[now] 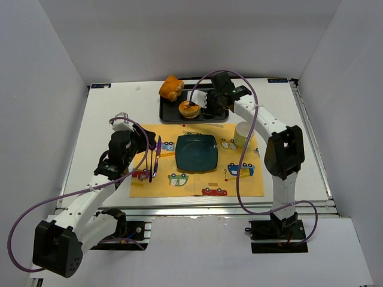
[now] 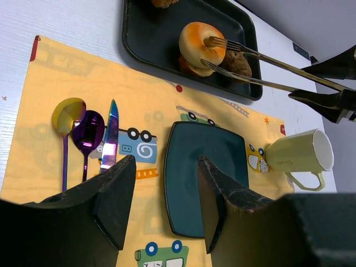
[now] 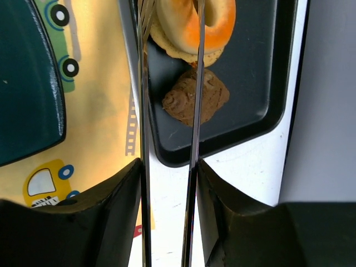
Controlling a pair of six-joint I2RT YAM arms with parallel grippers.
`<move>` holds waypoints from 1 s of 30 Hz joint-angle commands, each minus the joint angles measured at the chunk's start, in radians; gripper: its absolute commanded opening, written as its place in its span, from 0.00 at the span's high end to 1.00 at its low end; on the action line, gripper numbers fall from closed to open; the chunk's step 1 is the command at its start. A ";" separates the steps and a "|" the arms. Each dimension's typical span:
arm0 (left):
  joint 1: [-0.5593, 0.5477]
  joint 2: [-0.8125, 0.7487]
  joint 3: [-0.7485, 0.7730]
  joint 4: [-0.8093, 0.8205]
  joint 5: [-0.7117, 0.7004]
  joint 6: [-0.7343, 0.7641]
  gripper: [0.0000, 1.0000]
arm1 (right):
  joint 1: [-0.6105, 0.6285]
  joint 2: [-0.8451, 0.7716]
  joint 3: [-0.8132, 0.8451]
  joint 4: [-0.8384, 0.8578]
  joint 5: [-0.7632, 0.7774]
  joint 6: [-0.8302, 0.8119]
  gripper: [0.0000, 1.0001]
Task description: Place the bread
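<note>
Right gripper point(image 3: 168, 178): I read it as clamped on a pair of tongs point(image 2: 267, 61), whose thin arms run out between its fingers.

The bread point(image 1: 189, 109) sits on the black tray point(image 1: 173, 119) at the far side of the table, a golden ring resting on a tan half.

The forked tong tips straddle it, one on its top and one against its near side, so the bread lies out at the tool's end, ahead of the fingers.

A dark brown ball point(image 3: 194, 99) sits just right of the bread.

Left gripper point(image 2: 165, 183): I see it about half open and holding nothing, over the yellow placemat point(image 2: 67, 72) by the blue plate point(image 2: 192, 150), well apart from the bread.
</note>
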 commanded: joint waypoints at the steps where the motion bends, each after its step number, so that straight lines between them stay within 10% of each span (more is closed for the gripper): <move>1: 0.005 -0.013 0.014 0.017 -0.010 0.007 0.42 | 0.009 -0.004 0.012 0.051 0.042 -0.046 0.52; 23: 0.005 -0.028 0.020 0.009 -0.011 0.001 0.42 | 0.016 0.061 0.061 -0.009 0.059 -0.003 0.58; 30: 0.005 -0.033 0.022 0.006 -0.013 0.001 0.42 | 0.014 0.035 0.066 0.014 0.027 0.027 0.80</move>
